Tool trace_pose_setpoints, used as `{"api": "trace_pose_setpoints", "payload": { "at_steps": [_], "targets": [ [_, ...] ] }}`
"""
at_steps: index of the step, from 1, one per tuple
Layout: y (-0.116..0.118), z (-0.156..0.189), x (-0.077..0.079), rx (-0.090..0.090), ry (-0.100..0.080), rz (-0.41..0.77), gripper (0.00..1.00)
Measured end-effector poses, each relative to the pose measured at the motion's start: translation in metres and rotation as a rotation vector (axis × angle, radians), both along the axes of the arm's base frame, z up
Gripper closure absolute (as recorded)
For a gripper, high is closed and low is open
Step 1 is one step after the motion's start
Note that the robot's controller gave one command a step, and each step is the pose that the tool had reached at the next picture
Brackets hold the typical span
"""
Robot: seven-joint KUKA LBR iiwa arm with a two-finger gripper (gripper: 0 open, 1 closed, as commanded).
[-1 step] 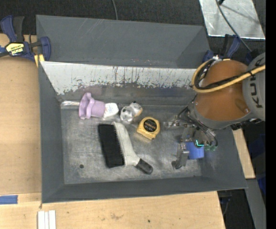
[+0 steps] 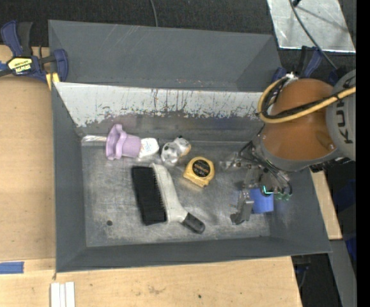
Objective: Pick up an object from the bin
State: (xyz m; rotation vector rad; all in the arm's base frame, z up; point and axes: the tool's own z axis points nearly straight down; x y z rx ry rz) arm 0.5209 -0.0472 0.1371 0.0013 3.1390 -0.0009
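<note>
My gripper (image 2: 241, 213) is down near the bin floor at the right end, below the arm's orange dome. A small blue block (image 2: 262, 203) sits right against it on its right side; whether it is gripped is unclear. A yellow tape measure (image 2: 199, 171) with a black round face lies on the floor a little to the gripper's upper left, apart from it. A black brush with a white handle (image 2: 150, 194) lies lengthwise in the middle of the floor, its dark handle tip pointing toward the bin's near wall.
Along the back of the floor lie a purple and white plastic piece (image 2: 124, 143) and a shiny crumpled clear thing (image 2: 176, 149). The bin's sloped right wall is close beside the gripper.
</note>
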Motion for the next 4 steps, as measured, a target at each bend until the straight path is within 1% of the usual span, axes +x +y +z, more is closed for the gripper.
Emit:
{"api": "trace_pose_setpoints", "payload": {
  "at_steps": [1,2,3,4],
  "targets": [
    [0.043,0.008,0.010,-0.001,0.000,-0.028,0.00],
    [0.084,0.017,0.042,0.002,-0.003,0.011,0.00],
    [0.058,0.013,0.059,0.002,-0.003,-0.052,0.00],
    [0.042,0.003,0.065,-0.001,-0.001,-0.003,0.00]
  ]
}}
